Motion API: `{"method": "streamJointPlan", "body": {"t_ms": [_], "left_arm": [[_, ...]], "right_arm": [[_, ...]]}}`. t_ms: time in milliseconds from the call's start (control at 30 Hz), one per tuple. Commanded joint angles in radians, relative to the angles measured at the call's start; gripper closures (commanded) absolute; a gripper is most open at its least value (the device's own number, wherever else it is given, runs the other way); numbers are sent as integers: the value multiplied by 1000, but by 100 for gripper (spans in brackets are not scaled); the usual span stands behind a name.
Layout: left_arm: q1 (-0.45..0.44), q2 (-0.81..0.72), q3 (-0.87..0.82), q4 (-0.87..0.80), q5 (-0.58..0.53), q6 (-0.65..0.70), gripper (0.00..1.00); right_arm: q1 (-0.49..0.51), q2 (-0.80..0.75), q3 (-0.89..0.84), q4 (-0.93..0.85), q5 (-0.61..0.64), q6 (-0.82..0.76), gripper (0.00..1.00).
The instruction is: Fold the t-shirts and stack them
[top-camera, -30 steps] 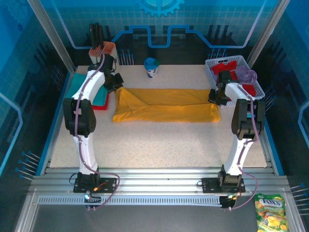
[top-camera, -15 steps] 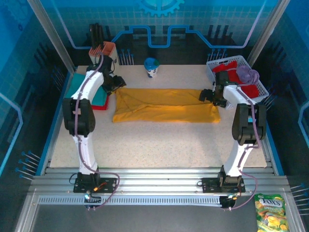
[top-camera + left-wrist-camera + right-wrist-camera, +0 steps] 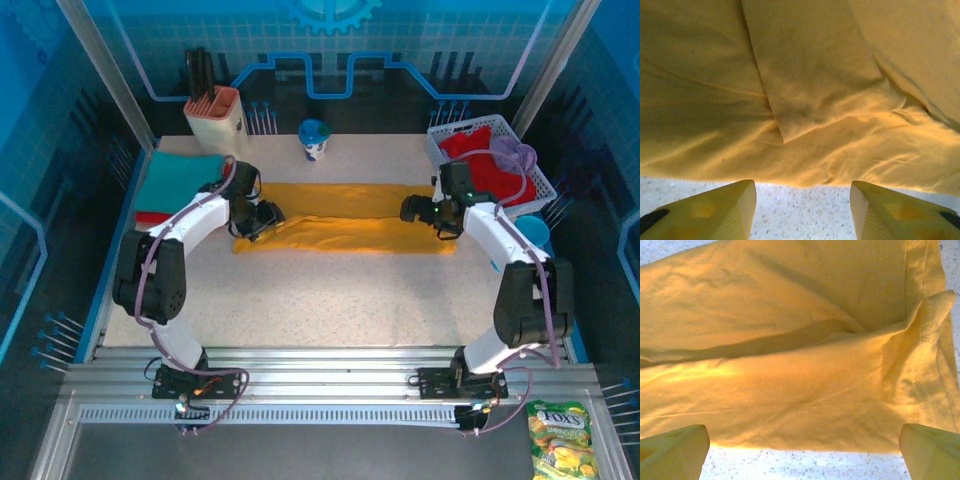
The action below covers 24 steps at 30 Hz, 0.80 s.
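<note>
A mustard-yellow t-shirt lies folded into a long strip across the middle of the table. My left gripper hovers open over its left end. In the left wrist view the fingers stand apart over bare table, and the yellow cloth starts just ahead of them. My right gripper is wide open over the right end, with the yellow cloth ahead of it and nothing between its jaws. A folded teal t-shirt lies on a red one at the far left.
A white mesh basket at the back right holds a red tee and a lavender one. A blue-lidded cup and a utensil holder stand along the back edge. A snack bag lies off the table.
Both grippers let go of the yellow t-shirt's ends, opened, and moved inward along the strip. The shirt lies about as wide as before.
</note>
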Motion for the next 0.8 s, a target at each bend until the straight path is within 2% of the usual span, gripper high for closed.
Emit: {"method": "streamJointPlan", "body": {"t_ms": [0, 233, 400, 767], "left_arm": [[-4, 36, 2, 113, 21, -40, 48], [-6, 87, 3, 146, 14, -72, 55], [-7, 50, -40, 147, -26, -74, 55], [-20, 106, -21, 172, -11, -105, 58]], "right_arm": [[11, -52, -32, 15, -14, 25, 2], [11, -70, -52, -5, 23, 15, 2], [11, -65, -49, -7, 22, 18, 2], [4, -60, -33, -25, 41, 5, 2]]}}
